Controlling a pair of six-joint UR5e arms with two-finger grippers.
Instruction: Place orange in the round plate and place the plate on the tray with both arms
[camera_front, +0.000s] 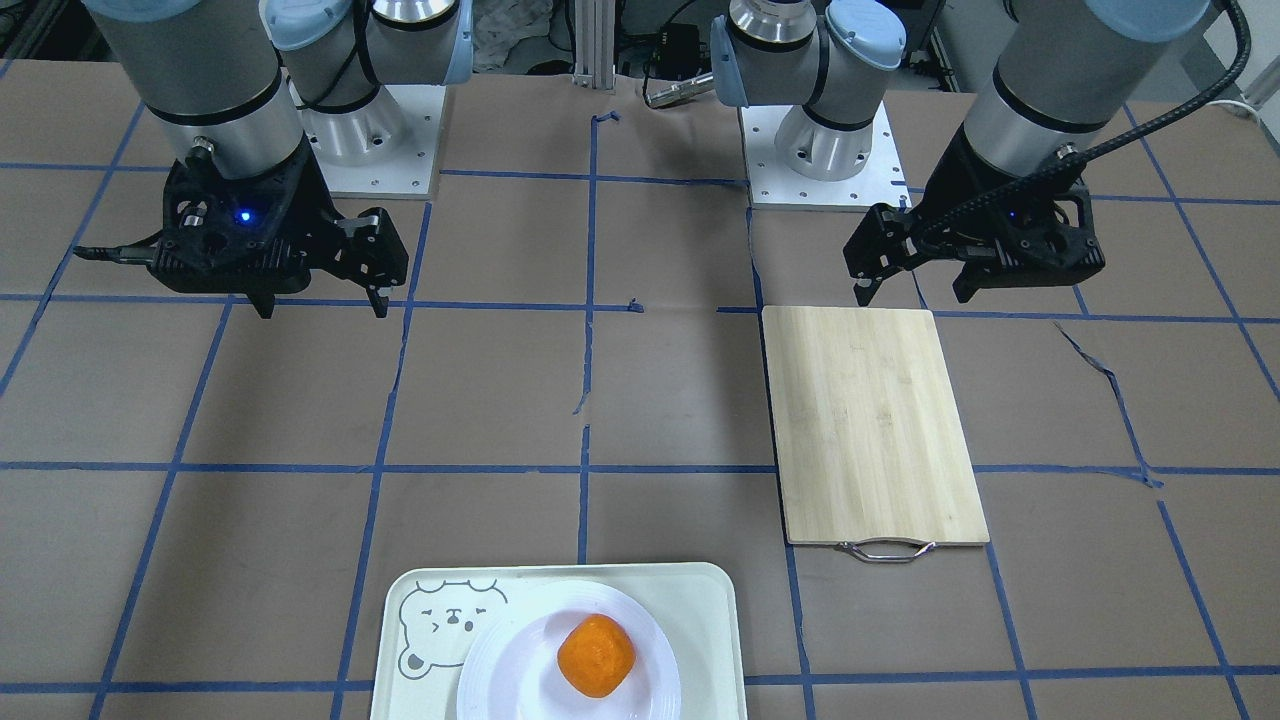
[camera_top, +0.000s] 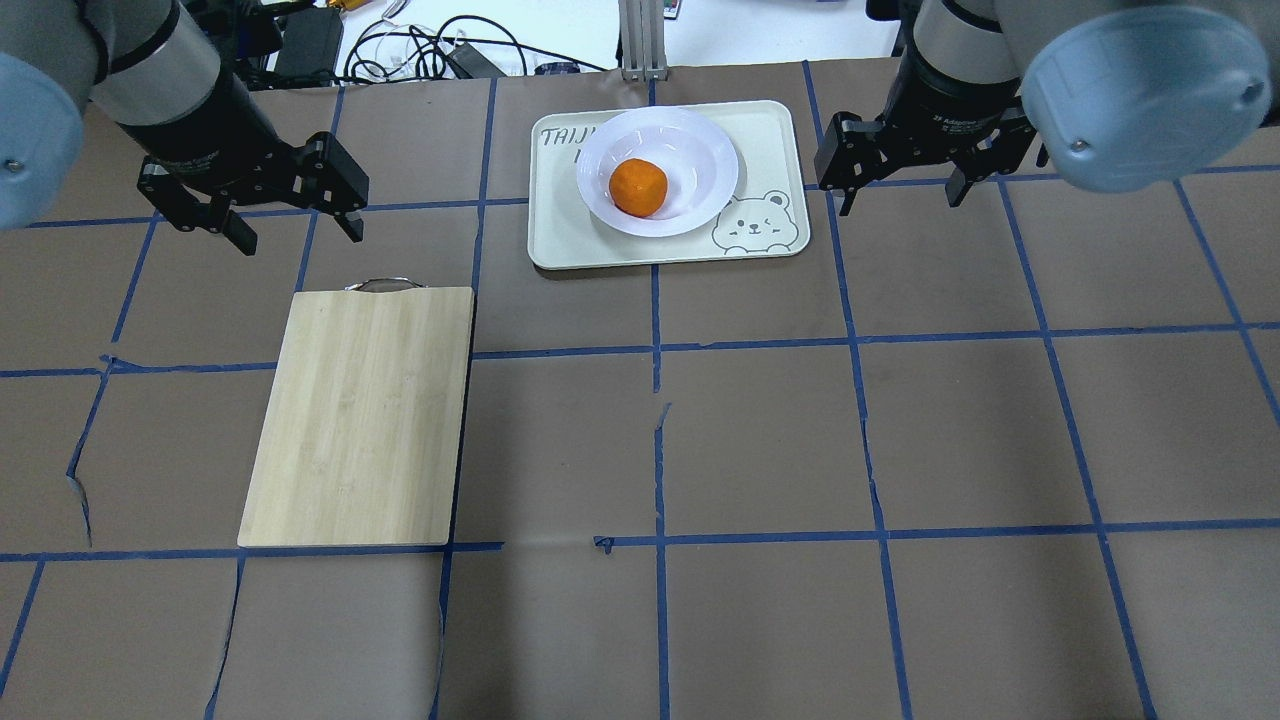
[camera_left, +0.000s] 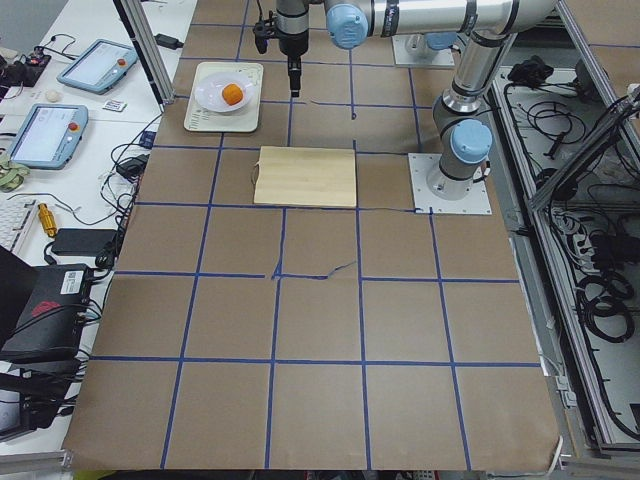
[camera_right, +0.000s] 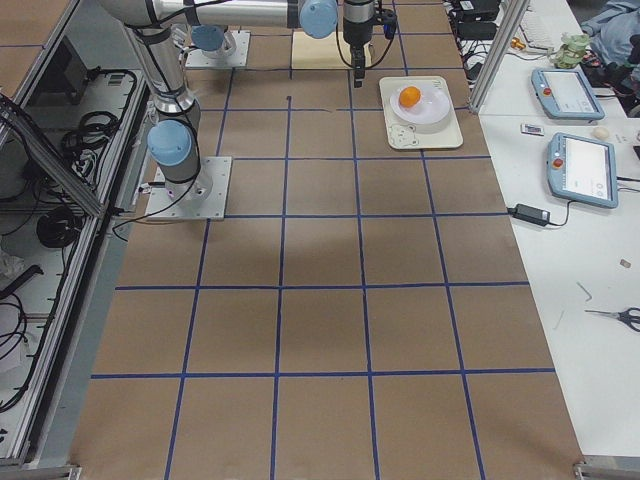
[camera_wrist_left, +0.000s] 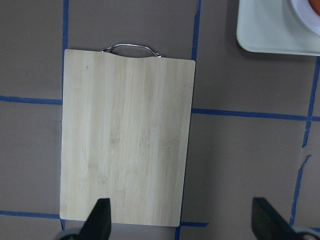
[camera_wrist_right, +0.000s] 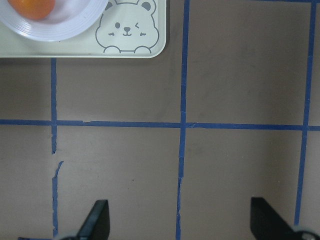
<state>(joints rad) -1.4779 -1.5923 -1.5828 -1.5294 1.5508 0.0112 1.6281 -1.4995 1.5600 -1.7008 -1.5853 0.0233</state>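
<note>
The orange (camera_top: 638, 187) lies in the well of the round plate (camera_top: 700, 150), and the plate rests on the pale tray (camera_top: 560, 240) with the bear face, at the table's far middle. The same orange (camera_front: 595, 655) shows in the front view on the plate (camera_front: 500, 660) and tray (camera_front: 700, 610). My left gripper (camera_top: 300, 238) hangs open and empty above the table, left of the tray and over the far end of the cutting board. My right gripper (camera_top: 900, 203) hangs open and empty just right of the tray. Neither gripper touches the plate.
A bamboo cutting board (camera_top: 360, 415) with a metal handle lies on the left half of the brown, blue-taped table. Cables and devices sit beyond the far edge. Tablets lie on the white side bench (camera_left: 60, 140).
</note>
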